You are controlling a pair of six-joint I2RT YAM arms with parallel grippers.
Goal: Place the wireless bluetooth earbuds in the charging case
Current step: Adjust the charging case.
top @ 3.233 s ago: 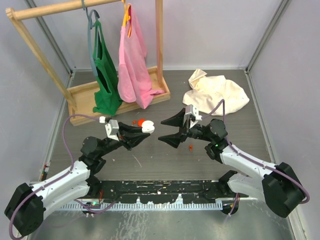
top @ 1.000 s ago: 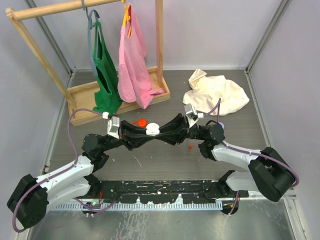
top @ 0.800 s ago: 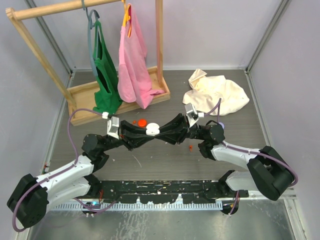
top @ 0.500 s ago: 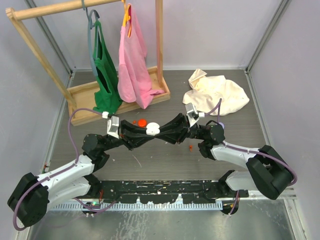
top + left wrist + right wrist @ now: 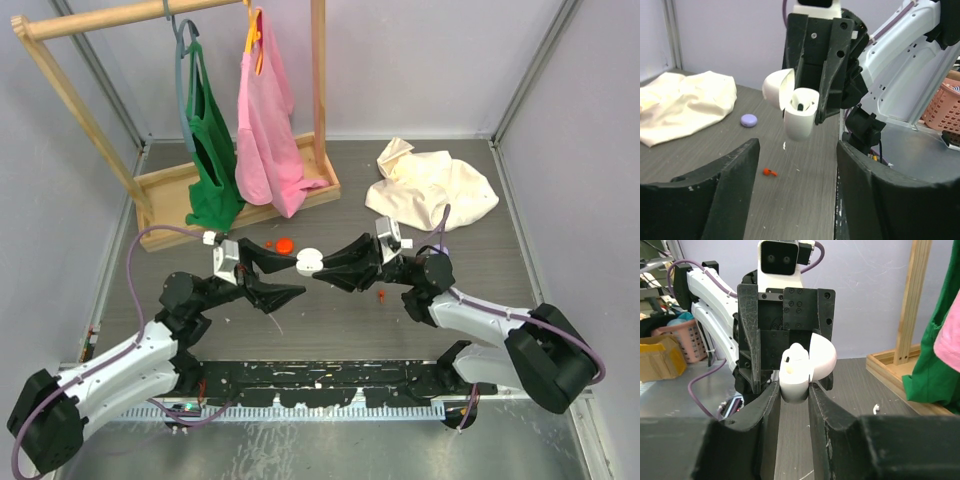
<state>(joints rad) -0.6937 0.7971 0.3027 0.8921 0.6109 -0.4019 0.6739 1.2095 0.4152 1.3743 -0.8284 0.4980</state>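
Note:
My right gripper [image 5: 320, 270] [image 5: 794, 388] is shut on the white charging case [image 5: 308, 263] [image 5: 794, 376] and holds it upright above the table with its lid [image 5: 822, 360] swung open. A white rounded piece, seemingly an earbud [image 5: 797, 351], sits in the case's top. My left gripper [image 5: 298, 277] [image 5: 797, 150] stands open just left of the case [image 5: 801, 114], apart from it, with nothing between its fingers. A red earbud [image 5: 381, 295] [image 5: 769, 172] lies on the table under the right arm. A white earbud [image 5: 875, 409] lies loose on the table.
A red disc [image 5: 285, 244] lies behind the grippers and a lilac disc [image 5: 748, 120] near the cream cloth [image 5: 430, 185] [image 5: 680, 102]. The wooden rack [image 5: 235, 190] with a green bag [image 5: 210, 150] and a pink bag [image 5: 265, 120] stands at the back left.
My left gripper has opened and let go of the case. The right gripper has closed on the case.

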